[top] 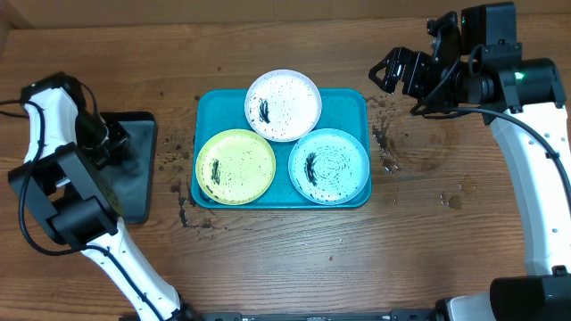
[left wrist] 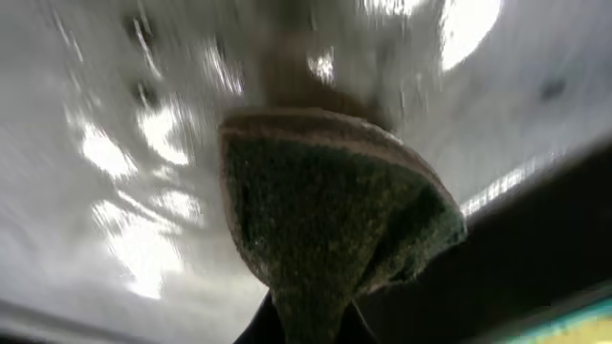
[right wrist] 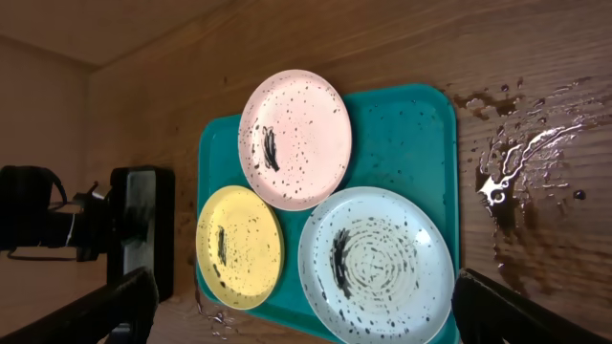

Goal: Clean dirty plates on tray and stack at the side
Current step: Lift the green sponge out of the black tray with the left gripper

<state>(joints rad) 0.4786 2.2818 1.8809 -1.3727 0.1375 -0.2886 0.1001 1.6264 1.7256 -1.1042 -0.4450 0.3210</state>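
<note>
the turquoise tray (top: 350, 105) sits mid-frame in the overhead view, its long side running left to right. all three plates are in it. the white plate (top: 283, 105) is at the top centre and overhangs the upper rim. the yellow-green plate (top: 235, 167) is at the lower left and the light blue plate (top: 329, 166) at the lower right. all three are speckled black, each with a dark smear, so by my reading none is clean yet and nothing is stacked at the side.

the small grey tray (top: 138, 189) lies at the left of the frame, apart from the turquoise one. the left gripper (top: 114, 140) hangs over it, so the plates lie to its right in the frame, and the yellow-green one is nearest. the wrist view there is filled by a dark green sponge (left wrist: 335, 220) over a wet grey surface. it narrows into the jaws, which look clenched on it.

the right gripper (top: 393, 73) is at the upper right, above the table and off the tray's corner. the white and light blue plates are the ones on its side. its fingers (right wrist: 115, 311) are spread wide, with nothing held.
</note>
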